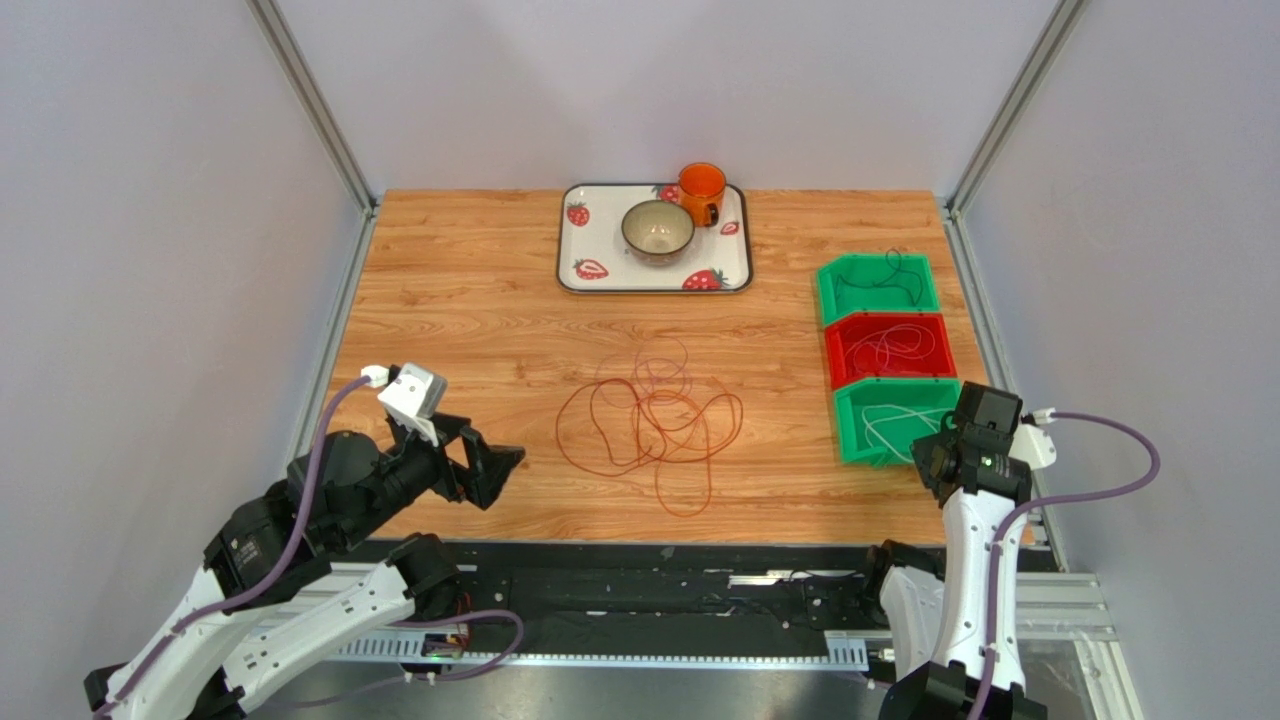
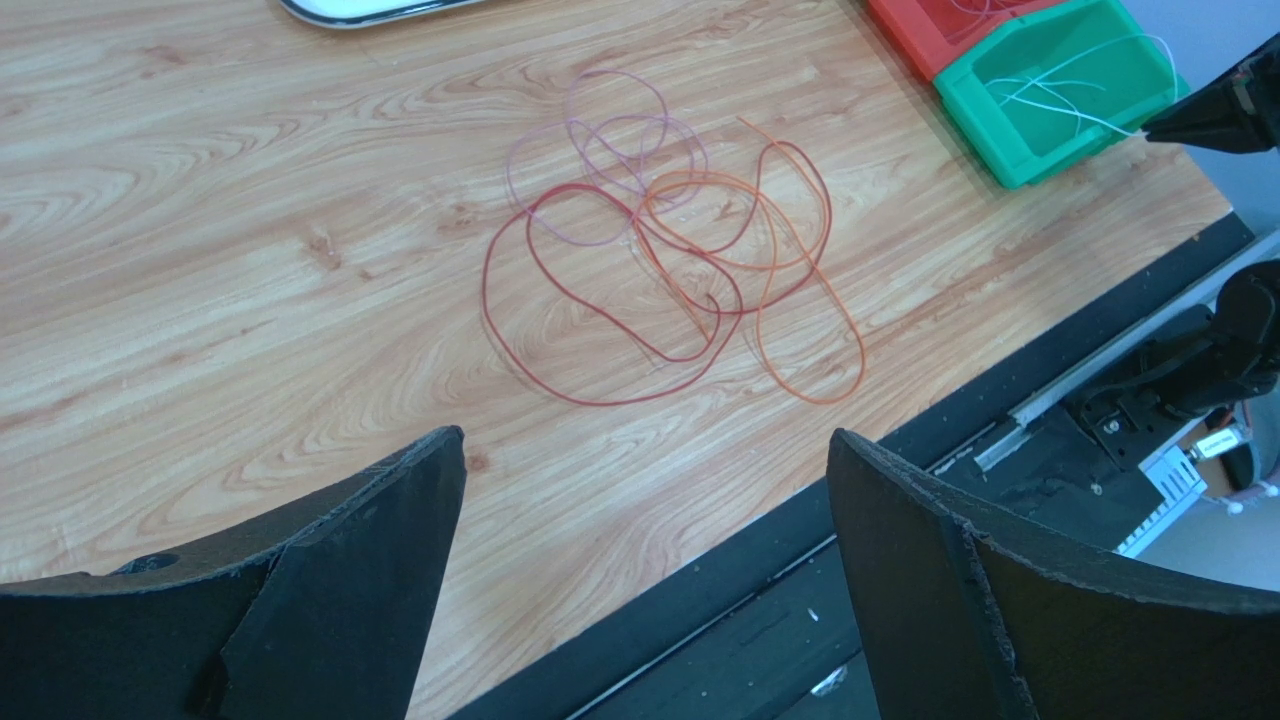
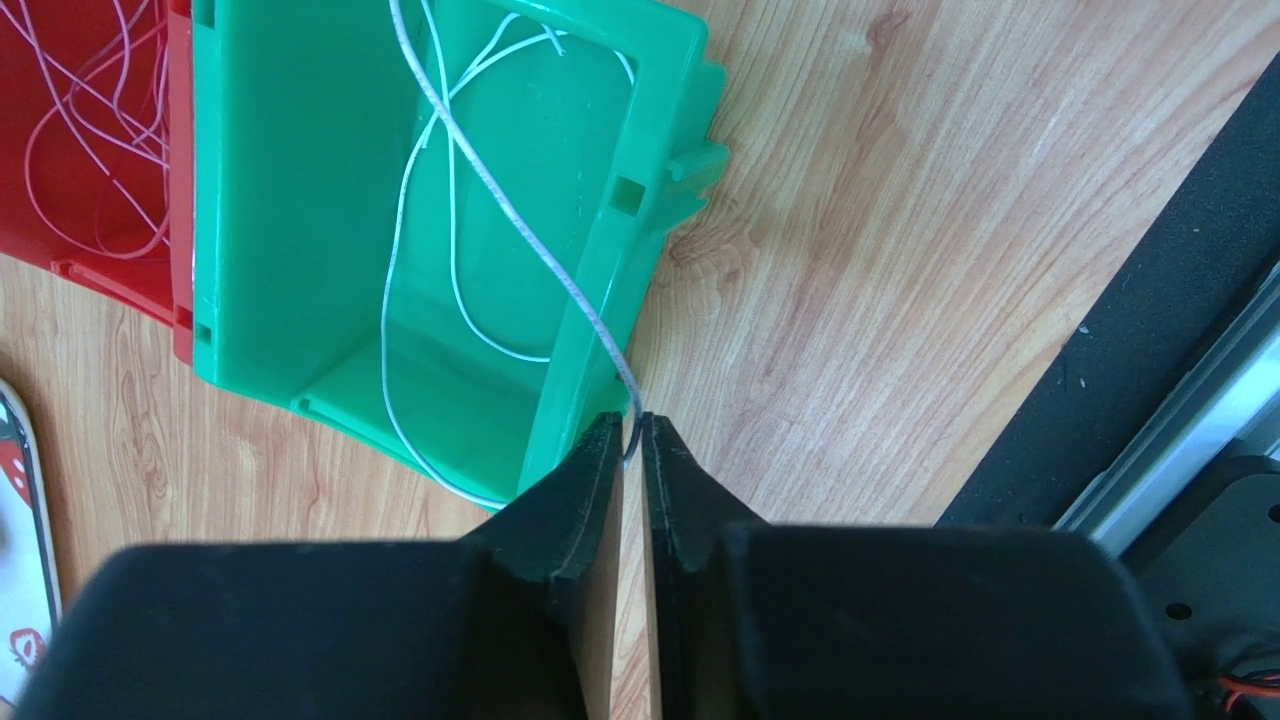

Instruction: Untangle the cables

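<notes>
A loose tangle of red, orange and pale purple cables [image 1: 654, 425] [image 2: 676, 285] lies on the wooden table near its middle. My left gripper [image 1: 489, 465] [image 2: 639, 435] hovers wide open to the left of the tangle, with nothing between its fingers. My right gripper [image 3: 633, 435] [image 1: 939, 455] sits at the near corner of the nearest green bin [image 3: 226, 225] [image 1: 849, 435], with its jaws pinched on a thin white cable [image 3: 511, 210]. That cable rises over the bin's wall, and the rest of it loops inside the bin.
A red bin [image 1: 890, 348] holding pale wires and a second green bin [image 1: 879, 282] with a dark wire stand behind the near one. A strawberry tray [image 1: 571, 248] with a bowl [image 1: 658, 228] and an orange mug [image 1: 700, 191] is at the back. The table's black front edge [image 2: 902, 450] is close.
</notes>
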{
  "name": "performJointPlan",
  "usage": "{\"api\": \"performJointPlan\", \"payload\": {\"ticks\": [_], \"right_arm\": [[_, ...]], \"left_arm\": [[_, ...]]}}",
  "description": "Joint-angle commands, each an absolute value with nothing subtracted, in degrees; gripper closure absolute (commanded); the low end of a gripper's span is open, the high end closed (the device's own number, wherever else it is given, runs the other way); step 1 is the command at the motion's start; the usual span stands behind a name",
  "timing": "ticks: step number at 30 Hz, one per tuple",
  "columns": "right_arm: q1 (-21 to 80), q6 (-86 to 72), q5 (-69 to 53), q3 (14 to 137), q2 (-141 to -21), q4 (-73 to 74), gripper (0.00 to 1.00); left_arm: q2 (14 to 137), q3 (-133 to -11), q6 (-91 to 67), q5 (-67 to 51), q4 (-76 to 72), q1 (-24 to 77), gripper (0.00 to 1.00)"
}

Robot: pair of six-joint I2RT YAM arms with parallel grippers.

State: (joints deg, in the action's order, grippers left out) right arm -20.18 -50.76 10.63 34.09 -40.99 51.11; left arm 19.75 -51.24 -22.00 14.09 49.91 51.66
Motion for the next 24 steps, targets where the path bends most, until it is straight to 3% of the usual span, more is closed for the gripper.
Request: {"api": "performJointPlan", "payload": {"ticks": [1,5,8,18,24], "right_arm": [[-20.65,-50.54,11.78,35.95,-40.61,48.60,0.89],[-20.65,-50.36,11.25,35.51,-40.61,48.60,0.89],[-20.74,-49.92,11.34,35.51,-40.34,48.34,1.00],[-20.83,-49.83,9.94,40.33,-41.13,47.03,1.00],[-20.92,-50.01,4.93,40.87,-47.54,41.24,1.00]], "left_arm": [[19.34,-50.71,-22.06,14.41,48.69,51.86,0.02],[19.34,-50.71,-22.06,14.41,48.69,51.86,0.02],[19.34,-50.71,-22.06,14.41,48.69,51.85,0.02],[19.34,-50.71,-22.06,14.59,48.78,51.86,0.02],[19.34,-50.71,-22.15,14.85,48.78,51.86,0.02]]}}
